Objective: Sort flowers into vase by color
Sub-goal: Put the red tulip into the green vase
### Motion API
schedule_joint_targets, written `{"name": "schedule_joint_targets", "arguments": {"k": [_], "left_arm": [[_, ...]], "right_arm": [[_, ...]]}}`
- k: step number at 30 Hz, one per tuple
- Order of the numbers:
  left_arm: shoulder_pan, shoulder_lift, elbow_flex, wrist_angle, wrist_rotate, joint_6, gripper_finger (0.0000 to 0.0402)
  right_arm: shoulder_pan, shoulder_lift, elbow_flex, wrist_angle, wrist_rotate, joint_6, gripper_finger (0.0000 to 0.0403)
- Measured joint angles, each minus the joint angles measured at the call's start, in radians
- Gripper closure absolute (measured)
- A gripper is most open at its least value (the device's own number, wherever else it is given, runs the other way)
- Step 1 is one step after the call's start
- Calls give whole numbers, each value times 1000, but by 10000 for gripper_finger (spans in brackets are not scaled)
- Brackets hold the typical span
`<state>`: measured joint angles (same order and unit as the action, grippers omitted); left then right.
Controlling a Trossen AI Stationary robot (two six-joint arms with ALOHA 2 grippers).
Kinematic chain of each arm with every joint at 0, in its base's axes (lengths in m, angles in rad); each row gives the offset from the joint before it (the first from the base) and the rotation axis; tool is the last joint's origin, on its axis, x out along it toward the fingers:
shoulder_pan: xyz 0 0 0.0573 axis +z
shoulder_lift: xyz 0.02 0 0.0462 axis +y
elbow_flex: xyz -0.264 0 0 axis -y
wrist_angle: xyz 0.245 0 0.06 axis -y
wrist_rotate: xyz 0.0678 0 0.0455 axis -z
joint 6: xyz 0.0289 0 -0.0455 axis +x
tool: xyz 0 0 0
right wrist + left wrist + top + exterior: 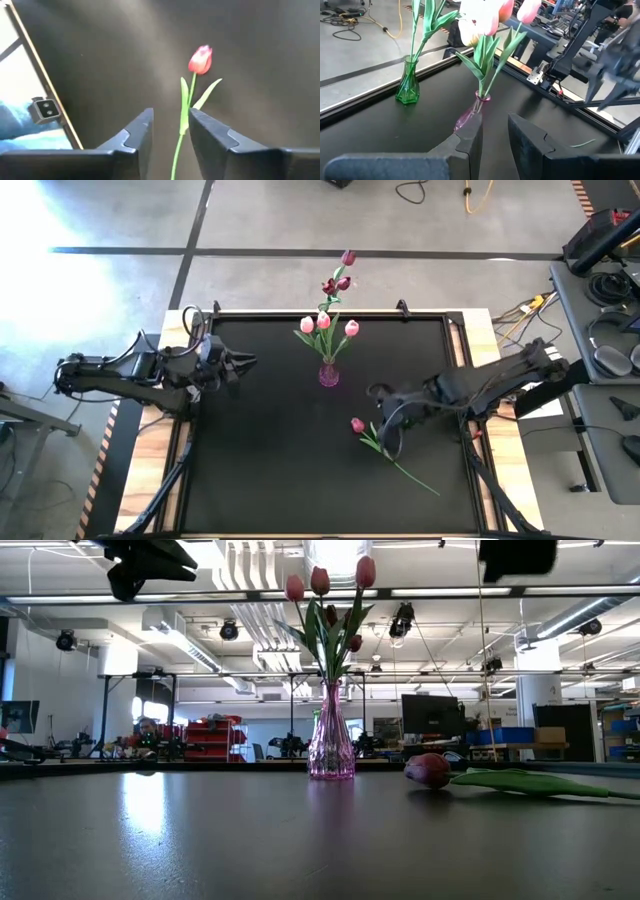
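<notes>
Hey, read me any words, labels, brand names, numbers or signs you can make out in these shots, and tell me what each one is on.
No text can be read in any view.
Pink vase, green vase, loose pink tulip, black table: no labels or markings show.
Left gripper and right gripper: no brand or number visible.
Monitors and red shelving in the room behind, low view: too small and blurred to read.

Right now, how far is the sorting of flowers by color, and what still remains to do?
Done: three pink tulips stand in the pink vase; dark red ones stand in the green vase. In hand: the open right tool straddles the stem of a pink tulip lying on the table. Left: grip it and place it in the pink vase. The left tool waits open.
</notes>
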<state>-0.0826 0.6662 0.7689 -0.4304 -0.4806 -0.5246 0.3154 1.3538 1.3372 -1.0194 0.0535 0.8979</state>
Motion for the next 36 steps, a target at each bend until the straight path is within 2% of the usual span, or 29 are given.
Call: {"name": "schedule_joint_targets", "arguments": {"k": [6,11,20,25,29,32,36], "left_arm": [[1,0,0,0,29,9,324],[1,0,0,-1,39,9,324],[1,3,0,-19,49,-1,324],[1,3,0,-31,48,-8,324],[2,4,0,-75,42,-10,324],[3,5,-1,-104,36,-20,324],[3,-1,-1,-106,34,-24,324]], "right_arm": [[7,43,-218,206,-1,70,215],[7,97,-321,291,-21,109,169],[7,255,-342,369,-72,128,154],[7,361,-304,379,-127,82,172],[4,419,-265,350,-169,48,207],[-2,435,-213,298,-189,-3,253],[-29,423,-136,273,-222,-72,338]]}}
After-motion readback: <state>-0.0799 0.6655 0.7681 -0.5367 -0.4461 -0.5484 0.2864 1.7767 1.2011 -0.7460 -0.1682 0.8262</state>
